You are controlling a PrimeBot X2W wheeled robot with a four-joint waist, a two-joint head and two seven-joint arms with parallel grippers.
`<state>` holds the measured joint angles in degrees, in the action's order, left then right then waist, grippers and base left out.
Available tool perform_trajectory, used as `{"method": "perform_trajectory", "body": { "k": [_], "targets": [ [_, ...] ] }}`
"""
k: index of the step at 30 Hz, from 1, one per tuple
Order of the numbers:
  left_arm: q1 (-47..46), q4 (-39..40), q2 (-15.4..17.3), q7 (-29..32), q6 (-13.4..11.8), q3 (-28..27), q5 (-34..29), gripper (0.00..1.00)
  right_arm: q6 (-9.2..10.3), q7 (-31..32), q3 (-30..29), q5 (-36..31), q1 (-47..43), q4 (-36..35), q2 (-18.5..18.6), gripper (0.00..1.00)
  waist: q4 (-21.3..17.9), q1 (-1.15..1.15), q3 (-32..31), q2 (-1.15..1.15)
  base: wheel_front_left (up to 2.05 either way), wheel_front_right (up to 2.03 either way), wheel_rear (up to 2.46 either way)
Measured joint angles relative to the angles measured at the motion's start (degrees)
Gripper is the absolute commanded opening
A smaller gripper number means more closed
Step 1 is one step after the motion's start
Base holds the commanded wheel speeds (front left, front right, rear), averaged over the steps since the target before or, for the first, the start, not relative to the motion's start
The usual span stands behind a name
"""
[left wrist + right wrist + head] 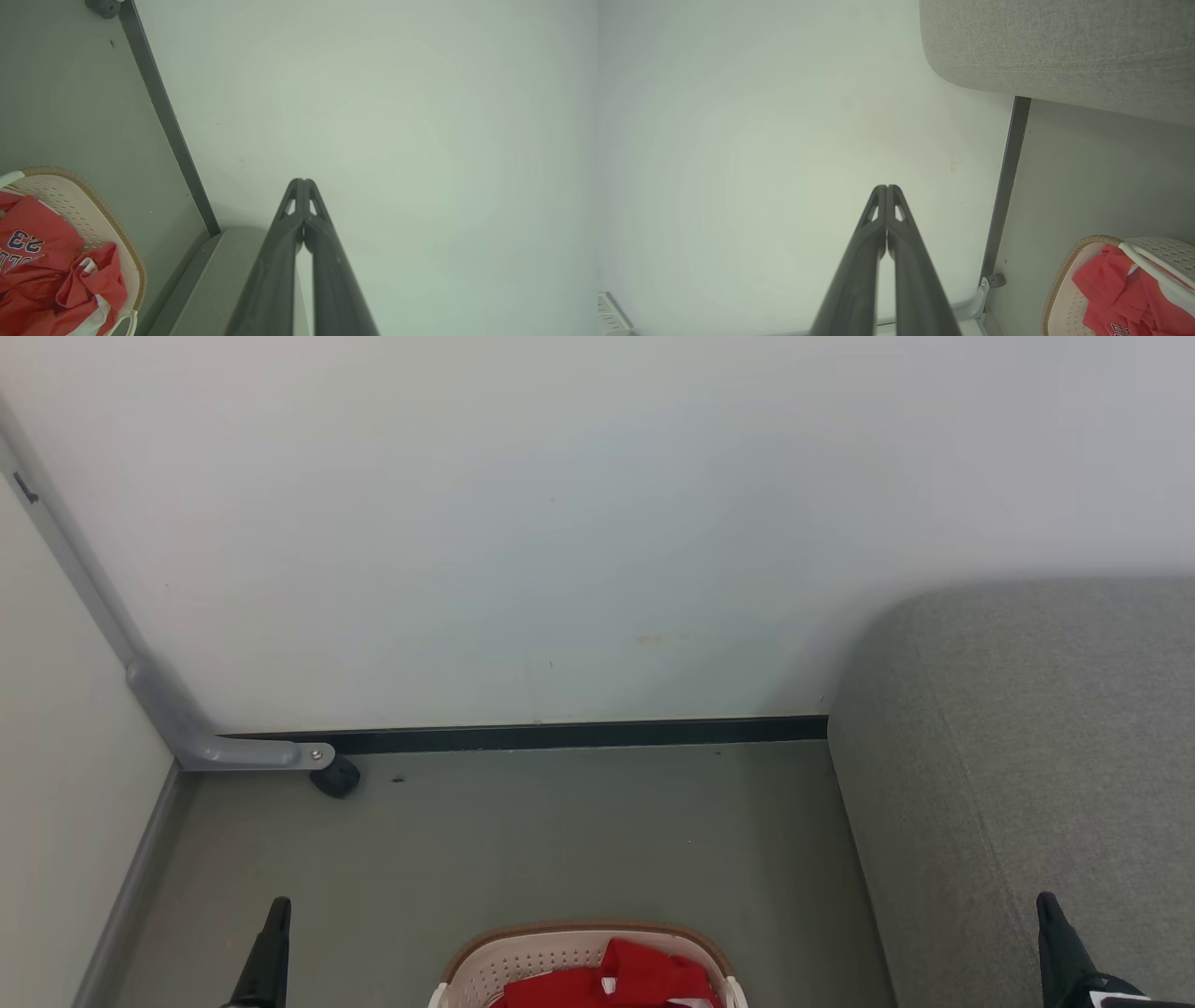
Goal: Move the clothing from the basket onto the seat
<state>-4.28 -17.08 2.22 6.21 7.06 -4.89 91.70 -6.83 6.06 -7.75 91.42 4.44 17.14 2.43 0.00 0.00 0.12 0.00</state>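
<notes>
The cream basket (509, 963) with a brown rim stands on the floor at the bottom centre of the head view, with red clothing (644, 975) piled inside. The left wrist view shows the basket (88, 212) and the clothing (42, 252) with dark lettering; the right wrist view shows the basket (1066, 280) and clothing (1115, 289) too. The grey seat (1027, 756) fills the right side; its edge (1041, 42) is also in the right wrist view. My left gripper (278, 905) is left of the basket, shut and empty (303, 181). My right gripper (1047, 901) is over the seat, shut and empty (887, 187).
A pale wall rises behind, with a dark skirting strip (560, 735) at its foot. A grey metal frame leg with a black caster (334, 777) stands at the back left. Grey floor (560, 831) lies between the basket and the wall.
</notes>
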Motion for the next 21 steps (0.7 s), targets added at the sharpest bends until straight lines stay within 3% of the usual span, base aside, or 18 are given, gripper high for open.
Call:
{"method": "perform_trajectory", "body": {
  "k": [21],
  "targets": [
    [0.00, 0.00, 0.00, 0.00, 0.00, 0.00, 0.00, 0.00, 0.00, 0.00, 0.00, 0.00, 0.00, 0.00, 0.00, 0.00, 0.00, 0.00, 0.00, 0.00, 0.00, 0.00, 0.00]
  ]
}}
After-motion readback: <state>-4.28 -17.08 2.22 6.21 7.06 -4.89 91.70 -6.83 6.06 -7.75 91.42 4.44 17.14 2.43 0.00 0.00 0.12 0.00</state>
